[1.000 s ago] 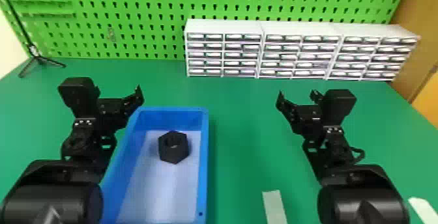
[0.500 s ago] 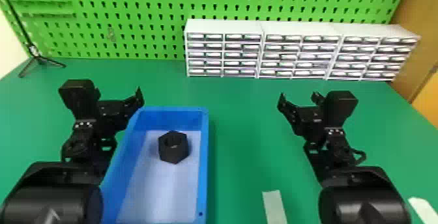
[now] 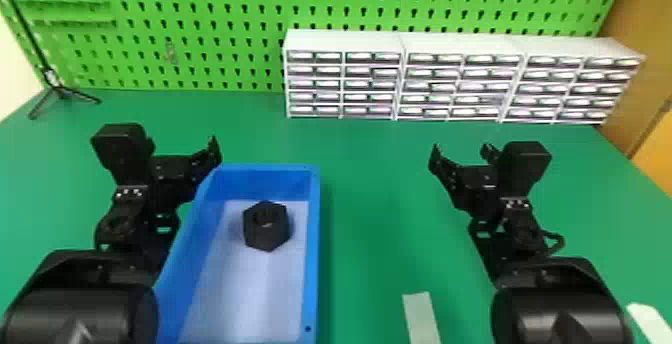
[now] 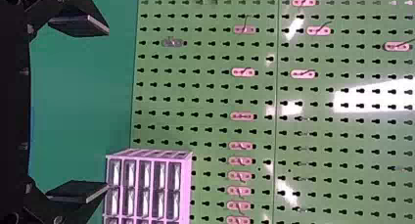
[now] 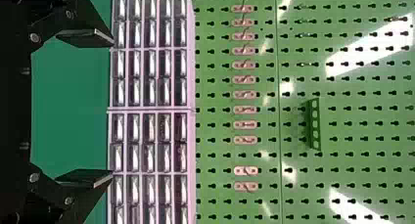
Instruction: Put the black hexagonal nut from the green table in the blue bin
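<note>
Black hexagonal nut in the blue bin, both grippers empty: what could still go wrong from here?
The left gripper appears close to the far left corner of the blue bin, so lowering or swinging it inward might knock the rim. The black hexagonal nut lies loose on the bin's floor; such a bump could slide it.

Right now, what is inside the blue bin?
The black hexagonal nut lies in the blue bin; it hides what is beneath, and the bin's near end is cut off.
</note>
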`<control>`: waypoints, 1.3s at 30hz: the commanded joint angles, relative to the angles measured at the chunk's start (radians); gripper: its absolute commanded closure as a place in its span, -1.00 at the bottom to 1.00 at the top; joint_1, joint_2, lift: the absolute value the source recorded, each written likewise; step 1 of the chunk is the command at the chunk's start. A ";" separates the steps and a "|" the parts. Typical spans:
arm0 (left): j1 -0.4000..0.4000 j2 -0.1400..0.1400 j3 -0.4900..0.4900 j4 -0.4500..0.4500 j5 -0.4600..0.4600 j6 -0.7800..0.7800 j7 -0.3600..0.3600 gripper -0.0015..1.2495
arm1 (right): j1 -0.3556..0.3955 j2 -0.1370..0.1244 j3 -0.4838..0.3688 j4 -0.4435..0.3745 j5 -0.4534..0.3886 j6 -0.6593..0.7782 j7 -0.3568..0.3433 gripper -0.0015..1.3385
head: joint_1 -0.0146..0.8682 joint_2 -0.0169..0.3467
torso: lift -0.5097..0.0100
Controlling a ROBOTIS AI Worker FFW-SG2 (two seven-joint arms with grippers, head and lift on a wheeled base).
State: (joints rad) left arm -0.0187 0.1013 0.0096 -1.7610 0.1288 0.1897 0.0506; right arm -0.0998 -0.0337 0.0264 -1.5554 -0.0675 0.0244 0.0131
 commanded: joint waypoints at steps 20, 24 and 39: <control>-0.001 0.000 0.007 -0.003 0.000 0.000 0.000 -0.74 | -0.003 -0.003 -0.019 0.000 0.000 0.003 -0.001 -0.51 | 0.59 -0.76 | 0.59; -0.001 0.001 0.009 -0.003 0.003 0.002 0.000 -0.74 | -0.003 -0.002 -0.022 0.000 0.002 0.003 -0.001 -0.51 | 0.59 -0.76 | 0.59; -0.006 0.000 0.013 -0.006 0.008 0.004 0.000 -0.74 | -0.009 -0.003 -0.022 0.000 0.002 0.003 -0.001 -0.51 | 0.59 -0.76 | 0.59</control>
State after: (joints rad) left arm -0.0244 0.1013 0.0229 -1.7659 0.1365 0.1933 0.0506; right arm -0.1086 -0.0367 0.0060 -1.5554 -0.0659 0.0277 0.0122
